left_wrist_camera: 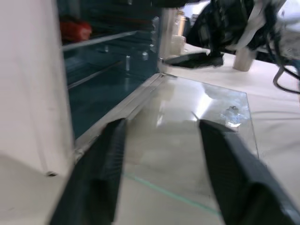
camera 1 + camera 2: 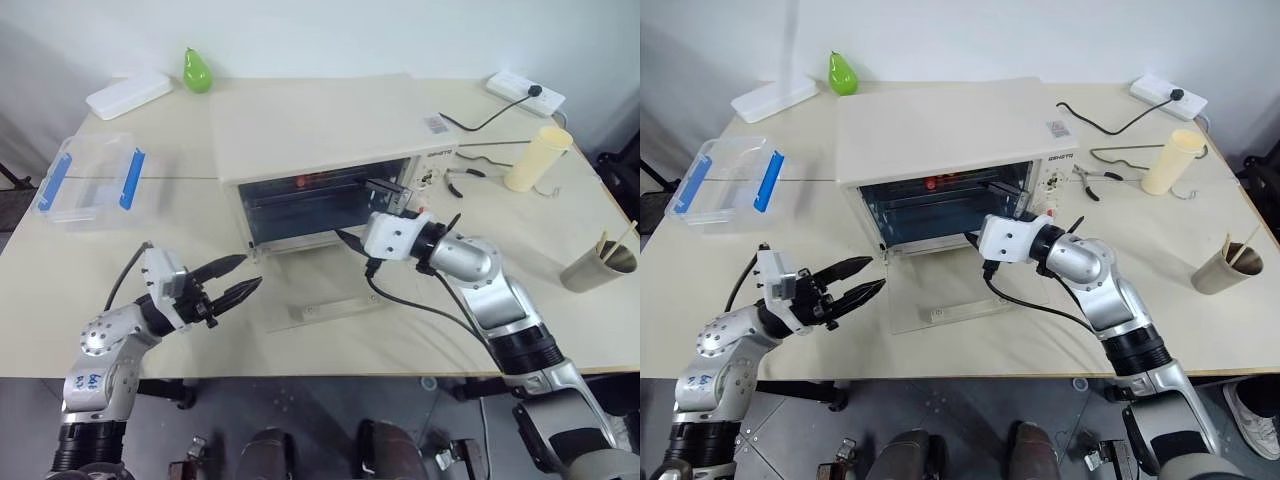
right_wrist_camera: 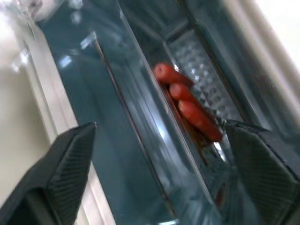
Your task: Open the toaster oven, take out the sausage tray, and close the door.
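The cream-white toaster oven (image 2: 320, 125) stands mid-table with its door (image 2: 322, 292) swung down flat on the table, glass up. Inside on a shelf sits the sausage tray (image 3: 199, 65), holding three red sausages (image 3: 187, 105). My right gripper (image 2: 362, 215) is open at the right side of the oven mouth, pointing in at the tray with nothing between its fingers. My left gripper (image 2: 250, 272) is open and empty, just off the lowered door's left front corner. In the left wrist view, the glass panel lies ahead of its fingers (image 1: 101, 164).
A clear plastic box with blue clips (image 2: 90, 180) sits at the left, with a white case (image 2: 128, 95) and a green pear (image 2: 197, 70) behind it. To the oven's right are pliers (image 2: 460, 175), a cream cup (image 2: 537, 158), a power strip (image 2: 525, 92) and a grey cup with sticks (image 2: 598, 265).
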